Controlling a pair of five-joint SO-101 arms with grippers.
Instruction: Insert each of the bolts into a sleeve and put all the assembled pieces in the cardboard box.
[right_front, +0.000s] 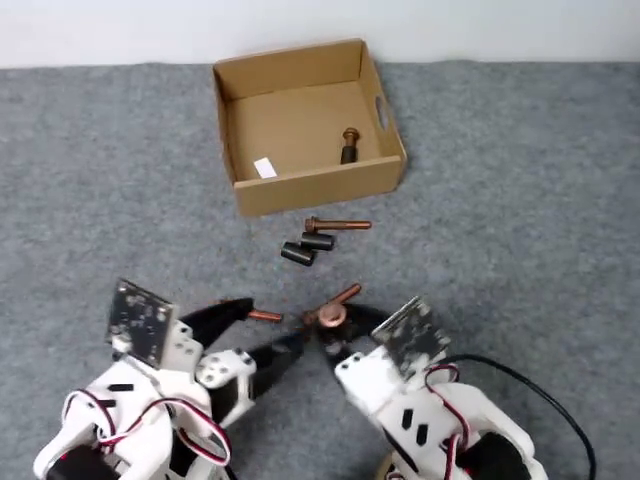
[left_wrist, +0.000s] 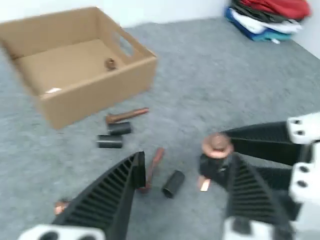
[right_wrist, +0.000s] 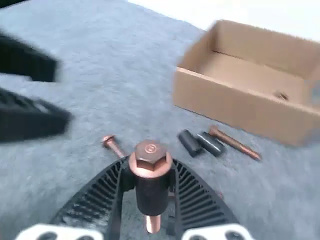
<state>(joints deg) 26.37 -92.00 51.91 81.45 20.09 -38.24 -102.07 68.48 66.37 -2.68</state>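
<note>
My right gripper (right_wrist: 150, 172) is shut on a black sleeve with a copper bolt (right_wrist: 150, 182) through it, held upright above the carpet (right_front: 329, 317). My left gripper (left_wrist: 182, 200) stands open just beside it, jaws wide, nothing between them (right_front: 272, 327). On the carpet below lie a loose bolt (left_wrist: 152, 167) and a loose sleeve (left_wrist: 173, 183). Nearer the cardboard box (right_front: 320, 185) lie another bolt (right_front: 338, 225) and two sleeves (right_front: 318, 241) (right_front: 298, 254). One assembled piece (right_front: 348, 145) rests inside the box.
A further bolt (right_front: 265, 316) lies by my left gripper's outer finger. A small white label (right_front: 264, 168) sits on the box floor. Folded clothes (left_wrist: 270, 17) lie far off on the grey carpet. Open carpet stretches to both sides of the box.
</note>
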